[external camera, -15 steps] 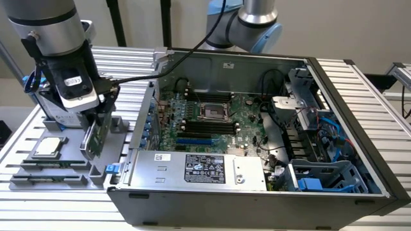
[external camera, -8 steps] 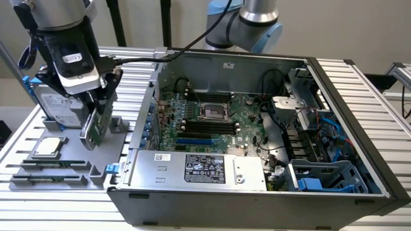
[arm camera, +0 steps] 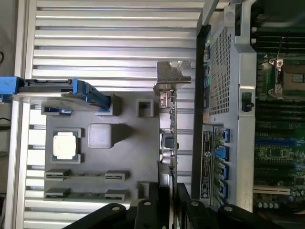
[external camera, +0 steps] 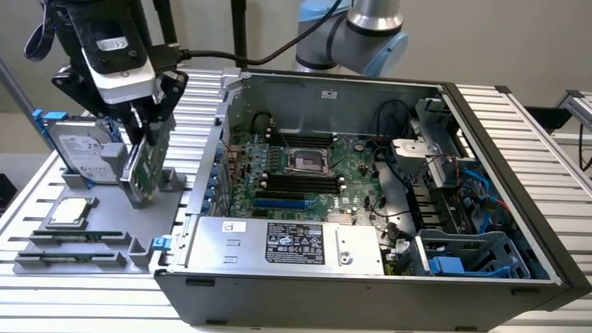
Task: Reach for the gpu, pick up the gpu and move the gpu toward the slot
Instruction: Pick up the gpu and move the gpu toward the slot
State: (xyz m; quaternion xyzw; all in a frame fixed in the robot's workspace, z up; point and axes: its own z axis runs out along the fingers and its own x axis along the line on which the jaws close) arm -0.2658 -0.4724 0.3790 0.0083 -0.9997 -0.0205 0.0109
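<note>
Over the gray tray [external camera: 102, 208] on the desk [external camera: 55, 284], claw [external camera: 141, 142] closed on the upright gpu [external camera: 148, 163], just beside the computer case [external camera: 370, 229].

Exterior view: high, angled down, mid-range. Wrist view: close, straight down. Shared: grey tray [external camera: 102, 229] [arm camera: 138, 143].

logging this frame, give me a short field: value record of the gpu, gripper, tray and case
gpu: green card standing on edge at the grey tray, silver bracket at one end
gripper: fingers either side of the card's edge, shut on it
hard drive: upright in tray, blue rails
cpu: flat in tray
case: open, motherboard exposed, to the exterior view's right of the tray
</note>
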